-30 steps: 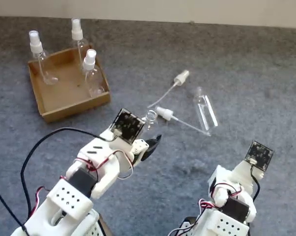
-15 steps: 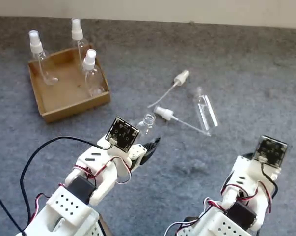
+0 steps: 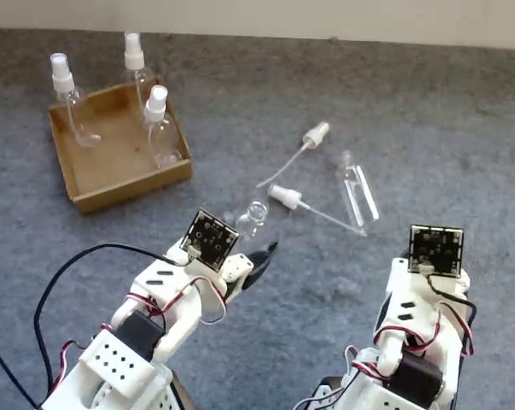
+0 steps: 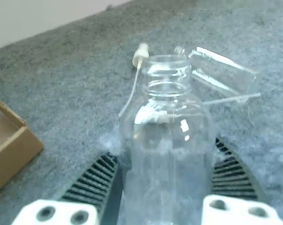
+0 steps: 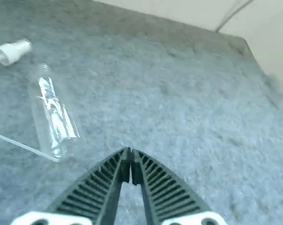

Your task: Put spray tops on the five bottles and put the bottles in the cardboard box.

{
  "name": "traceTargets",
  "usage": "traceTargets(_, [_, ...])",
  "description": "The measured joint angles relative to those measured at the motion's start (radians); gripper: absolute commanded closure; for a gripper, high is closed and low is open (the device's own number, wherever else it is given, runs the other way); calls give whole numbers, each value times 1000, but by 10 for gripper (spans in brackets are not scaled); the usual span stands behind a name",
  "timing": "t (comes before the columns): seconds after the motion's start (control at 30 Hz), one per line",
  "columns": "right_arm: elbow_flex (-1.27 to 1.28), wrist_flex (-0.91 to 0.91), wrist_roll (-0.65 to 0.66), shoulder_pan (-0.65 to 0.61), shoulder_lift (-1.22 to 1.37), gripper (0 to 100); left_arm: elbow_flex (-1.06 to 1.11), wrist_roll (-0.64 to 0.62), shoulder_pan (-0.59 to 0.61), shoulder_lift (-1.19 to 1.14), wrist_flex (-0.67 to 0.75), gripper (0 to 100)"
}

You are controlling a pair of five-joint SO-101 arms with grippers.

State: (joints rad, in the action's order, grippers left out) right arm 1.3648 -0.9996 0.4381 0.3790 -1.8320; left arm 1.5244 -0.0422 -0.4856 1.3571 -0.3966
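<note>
Probably light and slick, the uncapped clear bottle [image 4: 165,108] is clamped round its body by the left pincer [image 4: 164,157], neck free; the right pincer [image 5: 131,165] is closed, empty.

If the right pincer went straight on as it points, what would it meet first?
Probably just bare carpet; the right pincer points past the lying bottle, though depth is unclear.

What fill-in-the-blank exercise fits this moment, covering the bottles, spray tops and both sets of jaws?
1. The left gripper clamps in its jaws a bottle whose neck lacks a ____.
2. The right gripper has its jaws ____, with nothing between them.
3. ____ capped bottles stand at the cardboard box.
4. A second bare bottle lies on its ____ on the carpet.
Missing words: spray top; shut; Three; side.
</note>
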Motion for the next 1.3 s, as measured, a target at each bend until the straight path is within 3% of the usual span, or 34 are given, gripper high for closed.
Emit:
traceTargets(0.13, [-55,0,0,-48,86,988,48,0,0,91,0,864])
traceTargets(0.47, [-347,-28,0,-216,594,976,152,0,2,431,0,864])
traceTargets(0.67, [-562,-157,0,-387,868,861,152,0,0,445,0,864])
traceTargets(0.8, [-686,-180,9,-483,1036,855,152,0,0,445,-3,864])
traceTargets(0.9, [-756,-181,86,-557,1165,851,152,0,2,445,-26,864])
traceTargets(1.1, [-827,-183,253,-677,1372,848,152,0,161,445,-31,864])
traceTargets(1.3, [-977,-183,290,-732,1571,848,152,0,302,445,-29,864])
